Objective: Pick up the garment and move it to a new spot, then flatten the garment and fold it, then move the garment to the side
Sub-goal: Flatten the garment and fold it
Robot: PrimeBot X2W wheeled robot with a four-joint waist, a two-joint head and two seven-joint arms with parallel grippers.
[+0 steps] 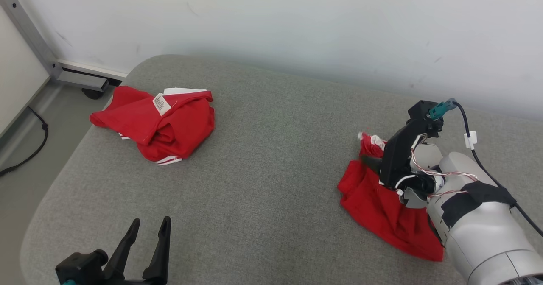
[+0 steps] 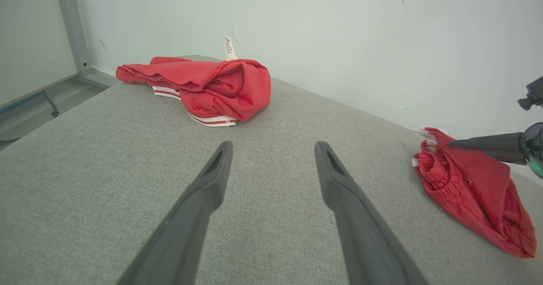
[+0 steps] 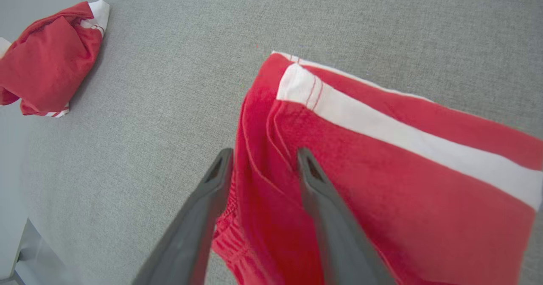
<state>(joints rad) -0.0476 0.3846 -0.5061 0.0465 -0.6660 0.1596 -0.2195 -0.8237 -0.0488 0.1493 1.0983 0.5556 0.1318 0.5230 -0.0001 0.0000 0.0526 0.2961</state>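
Care tag (image 1: 160, 104): print too small for us to read.
Red shorts (image 1: 382, 208): partly hidden from us under the right forearm (image 1: 479, 234).

We see 1 grey fabric pad (image 1: 271, 119) against a white wall (image 1: 297, 18); beyond its far left corner, 1 metal frame post (image 1: 29, 32) and 1 black cable (image 1: 45, 128) on the floor (image 1: 17, 200).

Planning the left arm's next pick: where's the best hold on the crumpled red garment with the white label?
Probably the bulging rolled fold at the right end of the crumpled red garment, above the striped trim. Bring the open left end effector in from the near side: that bulge stands highest and faces it; the left end tapers flat.
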